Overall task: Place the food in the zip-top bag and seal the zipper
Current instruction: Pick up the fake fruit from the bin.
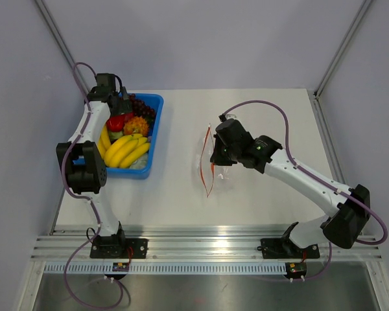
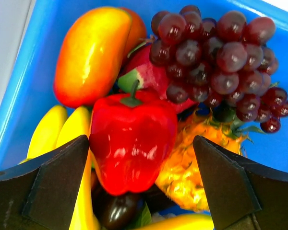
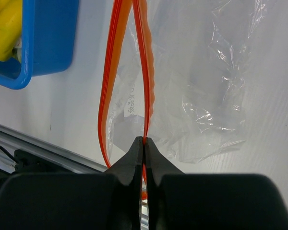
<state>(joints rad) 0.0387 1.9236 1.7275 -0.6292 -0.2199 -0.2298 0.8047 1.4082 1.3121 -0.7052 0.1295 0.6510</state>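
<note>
The left claw (image 2: 140, 141) stood open above the red pepper (image 2: 133, 127) at 10 o'clock, while the right claw (image 3: 144, 142) pinched the zipper (image 3: 147, 86).

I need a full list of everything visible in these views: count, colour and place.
blue plastic tray: one, blue, table's left side
yellow toy bananas: several, yellow, tray's near end and left side
red toy pepper: one, red, tray's middle
purple toy grapes: one bunch, purple, tray's far end
orange-yellow toy mango: one, orange-yellow, beside pepper
orange toy pineapple: one, orange, beside pepper
clear zip-top bag: one, clear, table's centre
red-orange zipper strip: one, red-orange, bag's open mouth
white table: one, white, beneath everything
left end effector: one, black, open above pepper
right end effector: one, black, shut on zipper
</note>
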